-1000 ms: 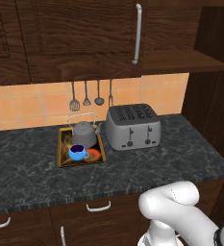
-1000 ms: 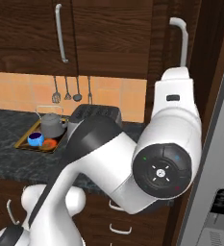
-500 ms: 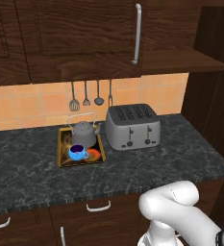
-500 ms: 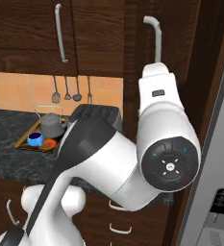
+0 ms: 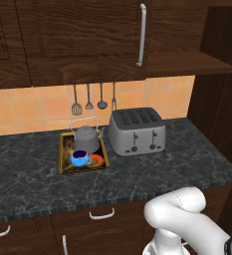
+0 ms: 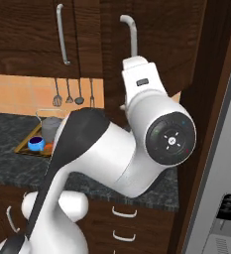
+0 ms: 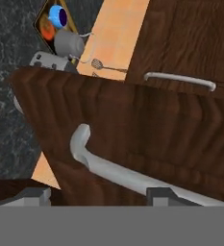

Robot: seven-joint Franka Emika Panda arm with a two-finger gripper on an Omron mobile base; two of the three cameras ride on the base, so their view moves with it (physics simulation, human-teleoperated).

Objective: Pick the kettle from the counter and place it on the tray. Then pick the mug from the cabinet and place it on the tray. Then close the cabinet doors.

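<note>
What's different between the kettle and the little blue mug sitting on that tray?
The kettle is grey metal; the mug is bright blue. The kettle is clearly larger and has a thin arched wire handle over its top, while the mug has a small side handle. The kettle sits at the tray's back, the mug nearer its front. Both stand upright on the tray.

Much of my work area is masked by my own arm and by frame edges

In the right base view my arm covers the toaster and most of the bench (image 6: 8,163), and hides part of the tray (image 6: 24,144) and the lower end of the near door handle (image 6: 129,30); in the hand view my tool (image 7: 96,196) shows just two finger tips (image 7: 34,194) at the bottom, too little to judge their gap; that handle (image 7: 118,173) runs off the lower right, and the door (image 7: 132,129) hides most of the toaster (image 7: 46,60); the mug (image 7: 59,16) is too small to read its handle
</note>
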